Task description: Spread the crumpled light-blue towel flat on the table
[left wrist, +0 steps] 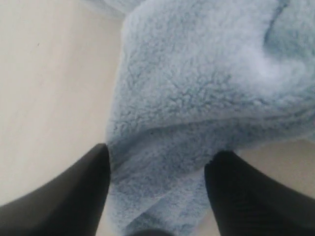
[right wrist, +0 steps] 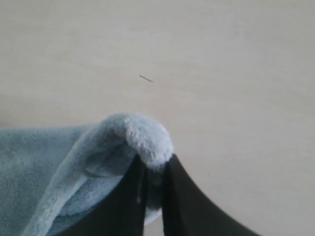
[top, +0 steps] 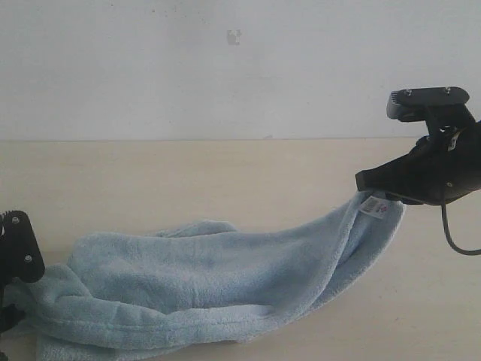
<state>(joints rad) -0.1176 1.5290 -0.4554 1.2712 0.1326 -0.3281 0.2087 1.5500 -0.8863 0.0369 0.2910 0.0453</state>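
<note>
The light-blue towel (top: 210, 278) lies in a long bunched band on the cream table (top: 188, 173), from the lower left up to the right. My right gripper (top: 366, 184) is shut on its raised corner, where small white tags (top: 373, 207) hang. In the right wrist view the fingers (right wrist: 182, 196) pinch a fluffy fold of towel (right wrist: 142, 137) above the table (right wrist: 221, 73). At the towel's left end, my left gripper (left wrist: 160, 155) stands open, its fingers (left wrist: 78, 196) wide apart astride a thick fold (left wrist: 197, 88). The fold fills the gap between them.
Only the black body of the left arm (top: 19, 248) shows at the exterior view's left edge. A pale wall (top: 225, 75) rises behind the table. The right arm's cable (top: 451, 233) hangs at the right edge.
</note>
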